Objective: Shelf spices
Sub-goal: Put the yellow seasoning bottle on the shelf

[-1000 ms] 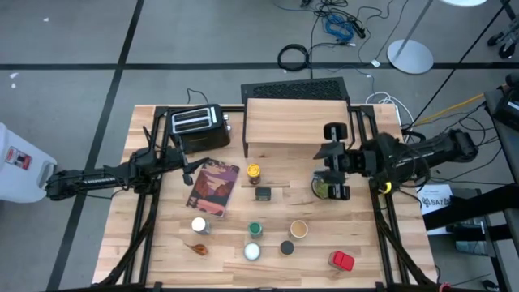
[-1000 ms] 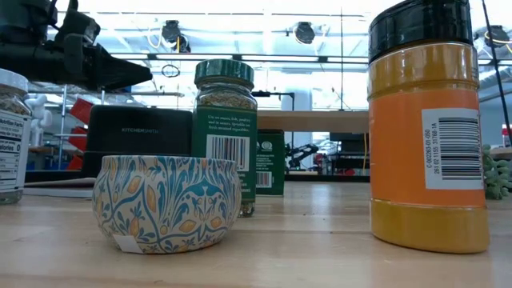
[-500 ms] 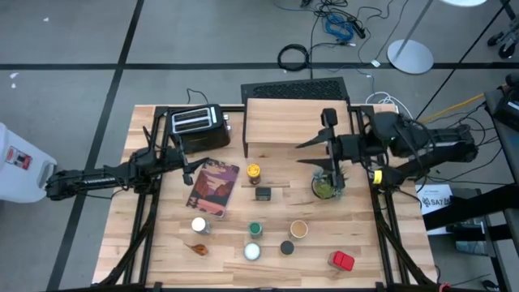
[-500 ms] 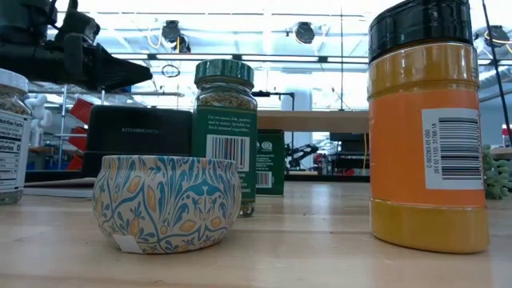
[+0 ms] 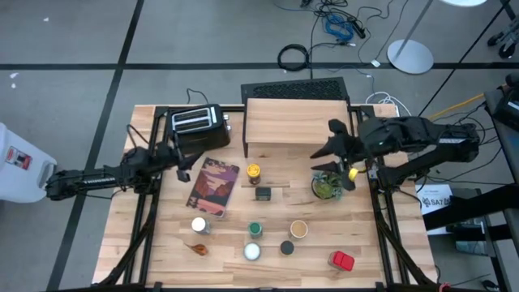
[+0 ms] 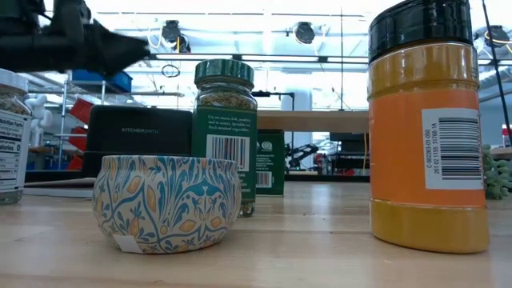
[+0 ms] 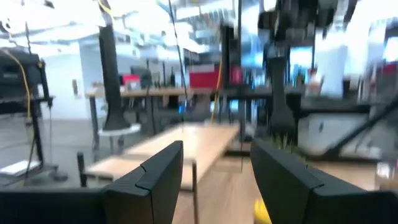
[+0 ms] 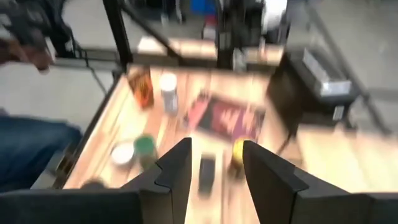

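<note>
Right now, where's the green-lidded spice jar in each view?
High: green-lidded jar, front-centre of the table.
Low: left of middle, just behind the patterned tin.
Left wrist: not in it.
Right wrist: blurred green lid, near the table edge.
Landmark: black toaster, absent from the left wrist view.

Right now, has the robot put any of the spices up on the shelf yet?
Not yet. The shelf top is bare, so nothing is done. Nothing is in hand either: the right gripper hangs near the potted plant with empty open jaws, and the left gripper waits beside the toaster, also open. All the spices are left, like the yellow-topped jar, the green-topped jar and the red tin.
</note>
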Motion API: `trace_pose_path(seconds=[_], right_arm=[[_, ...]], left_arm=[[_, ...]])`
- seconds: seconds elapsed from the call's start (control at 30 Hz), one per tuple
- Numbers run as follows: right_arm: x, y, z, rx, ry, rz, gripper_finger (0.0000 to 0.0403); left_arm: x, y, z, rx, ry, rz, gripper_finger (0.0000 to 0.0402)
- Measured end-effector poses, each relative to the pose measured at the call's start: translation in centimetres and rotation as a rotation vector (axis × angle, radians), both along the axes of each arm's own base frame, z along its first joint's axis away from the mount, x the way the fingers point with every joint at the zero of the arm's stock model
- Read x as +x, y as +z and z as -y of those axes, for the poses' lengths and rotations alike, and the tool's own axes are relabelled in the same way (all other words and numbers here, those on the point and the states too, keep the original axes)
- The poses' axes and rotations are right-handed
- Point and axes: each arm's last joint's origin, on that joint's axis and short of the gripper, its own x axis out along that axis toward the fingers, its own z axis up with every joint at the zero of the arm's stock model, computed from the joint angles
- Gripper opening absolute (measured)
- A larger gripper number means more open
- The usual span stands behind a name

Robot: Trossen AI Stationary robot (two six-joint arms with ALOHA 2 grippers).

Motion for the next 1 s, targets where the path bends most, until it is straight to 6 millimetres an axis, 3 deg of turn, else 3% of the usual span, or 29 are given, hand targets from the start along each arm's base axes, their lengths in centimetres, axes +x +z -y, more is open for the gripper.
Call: trace_pose_path(seconds=[0.3,0.67,1.0], right_arm=[[0.0,-2.5,-0.3,0.085,-0.075,-0.279,0.0132],[1.0,-4.7,-2.4,0.062,-0.029,-0.471,0.0132],[2.8,-6.9,-5.1,0.019,0.031,-0.601,0.0132]], left_arm=[[-0.3,1.4,0.1,-0.043,-0.039,0.129,0.0199],[-0.4,3.7,1.2,-0.026,-0.375,0.138,0.0199],[1.3,6.8,1.3,-0.085,-0.385,-0.184,0.0199]])
